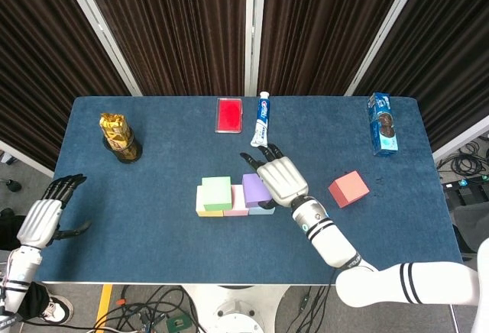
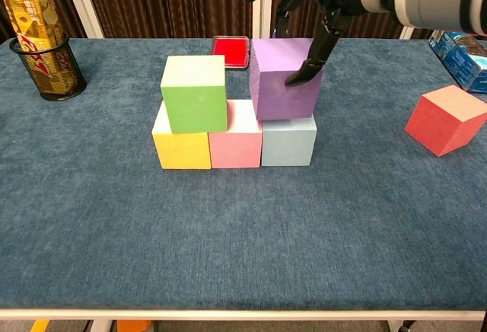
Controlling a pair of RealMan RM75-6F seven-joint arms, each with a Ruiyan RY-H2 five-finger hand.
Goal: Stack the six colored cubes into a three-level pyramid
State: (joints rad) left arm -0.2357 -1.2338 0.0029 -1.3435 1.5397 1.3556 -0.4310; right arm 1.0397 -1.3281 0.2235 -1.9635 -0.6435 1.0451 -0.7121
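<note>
Right hand [image 2: 316,23] holds purple cube [image 2: 285,78] over light blue cube — off-centre release could tip it, nudging green cube [image 2: 195,92].

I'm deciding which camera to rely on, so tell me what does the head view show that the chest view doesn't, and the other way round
Only the head view shows the left hand, open off the table's near left corner, and the whole toothpaste tube.

Only the chest view shows the stack's levels from the side: the green cube on the yellow cube and pink cube, the purple cube over the light blue cube.

Both show the right hand holding the purple cube, the red cube off to the right, and the red case.
</note>
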